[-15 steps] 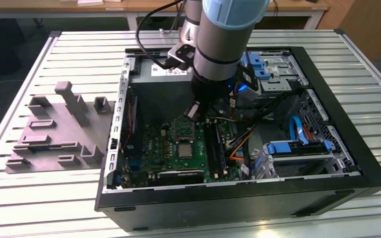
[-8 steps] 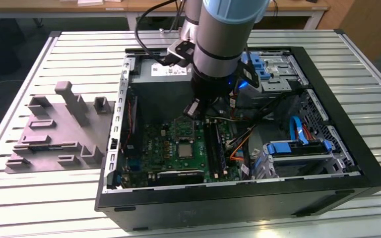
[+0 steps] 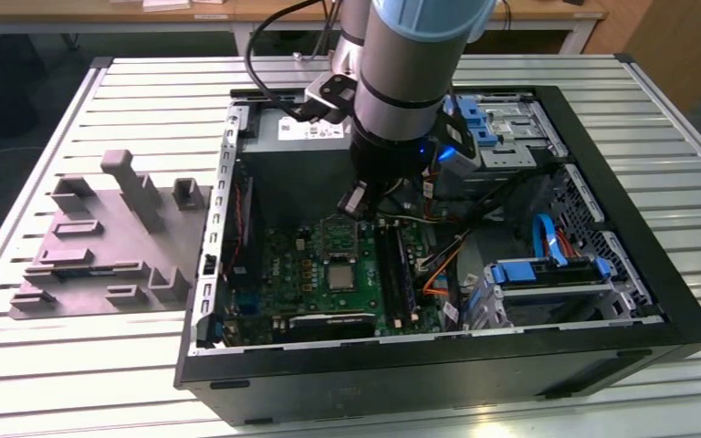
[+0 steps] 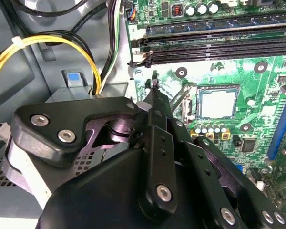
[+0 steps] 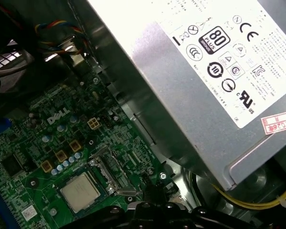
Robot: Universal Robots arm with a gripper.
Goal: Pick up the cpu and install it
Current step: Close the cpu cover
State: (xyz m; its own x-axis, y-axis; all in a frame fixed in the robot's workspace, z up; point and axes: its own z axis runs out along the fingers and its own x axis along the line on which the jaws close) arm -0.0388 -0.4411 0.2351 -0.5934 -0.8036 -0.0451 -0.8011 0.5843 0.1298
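Near the middle of the green motherboard [image 3: 284,274], the cpu [image 4: 217,104] lies flat within the metal-framed socket [image 4: 218,88], silvery top upward. Over the board's edge nearest the power supply [image 5: 205,71], the gripper [image 4: 154,88] hangs just beside the socket, apart from the cpu. Its fingers appear pressed together at the tips.

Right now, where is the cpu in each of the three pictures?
Exterior view: the cpu lies on the green motherboard, near the arm.
Second wrist view: the cpu lies beside the black memory slots.
First wrist view: the cpu lies near the power supply box.
Shared landmark: the green motherboard.
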